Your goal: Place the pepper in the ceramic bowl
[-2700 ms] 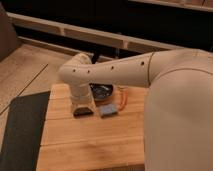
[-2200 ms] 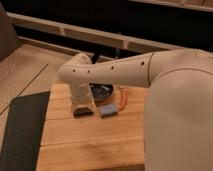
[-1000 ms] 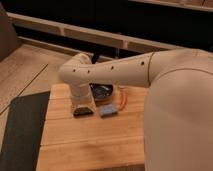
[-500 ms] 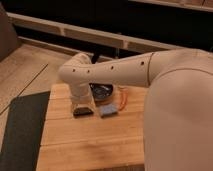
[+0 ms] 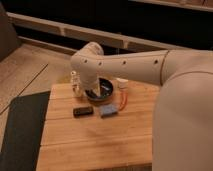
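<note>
The ceramic bowl (image 5: 105, 90) is dark and round and sits at the back middle of the wooden table (image 5: 95, 140). The pepper (image 5: 123, 100) is a slim orange-red chili lying on the table just right of the bowl, below a small white cup (image 5: 121, 84). My white arm reaches in from the right and bends down at the elbow. My gripper (image 5: 92, 92) hangs at the bowl's left rim, mostly hidden by the forearm. It is apart from the pepper.
A small clear white-capped bottle (image 5: 75, 81) stands left of the bowl. A black block (image 5: 82, 111) and a blue sponge-like block (image 5: 107, 110) lie in front of the bowl. A dark mat (image 5: 22, 125) lies left of the table.
</note>
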